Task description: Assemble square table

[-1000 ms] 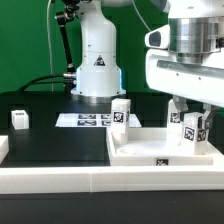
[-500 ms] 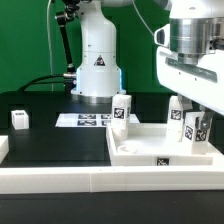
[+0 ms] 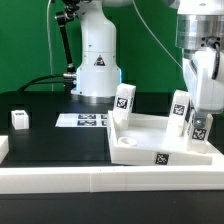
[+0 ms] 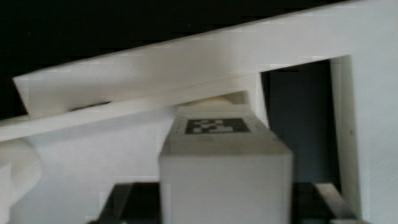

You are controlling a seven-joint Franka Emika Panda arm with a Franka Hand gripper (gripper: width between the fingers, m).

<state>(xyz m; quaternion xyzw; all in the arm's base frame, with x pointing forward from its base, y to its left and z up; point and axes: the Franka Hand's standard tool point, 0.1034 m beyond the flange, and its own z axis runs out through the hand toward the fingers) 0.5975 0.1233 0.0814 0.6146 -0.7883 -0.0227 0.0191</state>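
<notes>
The white robot arm comes down from above over the desk corner at the exterior view's right, on the side nearest that camera, its wrist leaning slightly. Its fingers are closed narrowly on a small white block leg with a black-and-white tag. In the wrist view this gripped leg fills the gap between them.

The gripped leg stands at a corner of the large white plastic square slab with a raised rim. The slab appears tilted and lies by the desk's near edge, just behind the long white low border wall.

Two more tagged legs rise from the slab, both leaning. The second leg is just beside the gripped one, and the third leg is at the slab's far corner, toward the desk's middle.

A small white cube stands alone on the black desk near the edge at the exterior view's left, well apart from the slab. The flat marker board lies toward the far edge, before the arm's white base.
</notes>
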